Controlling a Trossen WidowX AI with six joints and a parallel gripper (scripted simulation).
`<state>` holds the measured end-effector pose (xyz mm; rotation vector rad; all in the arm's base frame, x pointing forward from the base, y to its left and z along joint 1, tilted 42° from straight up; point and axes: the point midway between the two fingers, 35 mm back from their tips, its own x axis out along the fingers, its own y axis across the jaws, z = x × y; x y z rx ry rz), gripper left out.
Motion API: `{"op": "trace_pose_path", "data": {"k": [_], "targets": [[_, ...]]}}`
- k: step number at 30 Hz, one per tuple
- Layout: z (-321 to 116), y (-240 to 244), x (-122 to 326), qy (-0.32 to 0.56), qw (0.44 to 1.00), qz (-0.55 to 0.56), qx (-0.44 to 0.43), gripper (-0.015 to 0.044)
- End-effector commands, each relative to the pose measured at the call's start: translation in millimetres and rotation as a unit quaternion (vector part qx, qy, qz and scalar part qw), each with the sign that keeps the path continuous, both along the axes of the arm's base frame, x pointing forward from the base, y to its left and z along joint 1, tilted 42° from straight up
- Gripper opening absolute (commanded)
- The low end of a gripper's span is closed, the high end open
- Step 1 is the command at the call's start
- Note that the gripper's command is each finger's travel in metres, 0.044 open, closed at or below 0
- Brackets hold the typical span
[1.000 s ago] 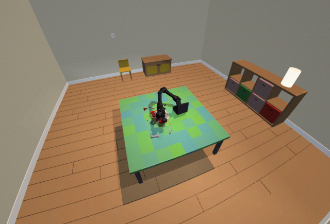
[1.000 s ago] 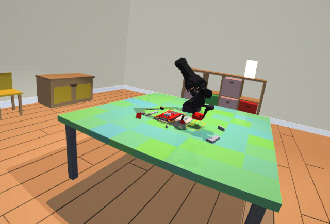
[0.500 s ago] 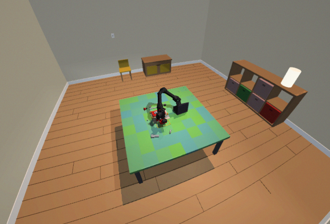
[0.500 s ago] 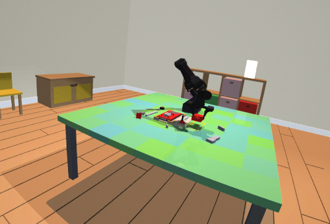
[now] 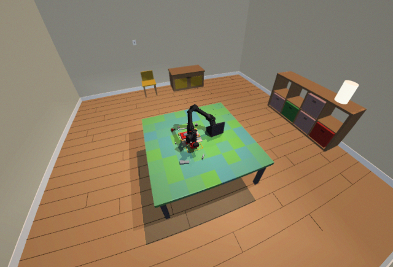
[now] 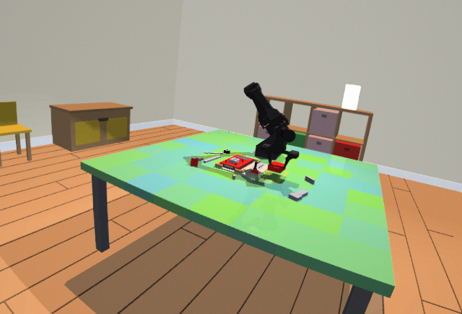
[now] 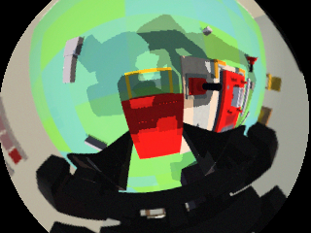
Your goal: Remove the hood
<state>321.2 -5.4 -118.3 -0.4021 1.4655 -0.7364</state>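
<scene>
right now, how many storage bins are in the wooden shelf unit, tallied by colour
lilac bins: 3
green bin: 1
red bin: 1
total: 5

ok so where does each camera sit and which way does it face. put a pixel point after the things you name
Top: high above the room, looking down at the table (image 5: 209,175) (image 6: 238,221); whole arm (image 5: 190,119) (image 6: 272,118).
Exterior: beyond a table edge, looking across it at a low angle; whole arm.
Wrist: on the arm, facing past the tool's fingers to the red hood (image 6: 276,167) (image 7: 153,126).
Top and exterior share the lamp (image 5: 346,92) (image 6: 351,97).
</scene>
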Motion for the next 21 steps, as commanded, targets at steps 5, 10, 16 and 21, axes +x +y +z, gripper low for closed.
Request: {"op": "trace_pose_path", "data": {"k": [5,10,16,21], "targets": [[-4.5,-4.7,-1.9,0.002,1.0,0.001,-0.002,0.0],[-7.0,-7.2,-2.5,0.002,1.0,0.001,-0.003,0.0],[-9.9,-10.1,-3.2,0.003,1.0,0.001,-0.003,0.0],[-10.8,-11.0,-3.4,0.003,1.0,0.001,-0.003,0.0]]}}
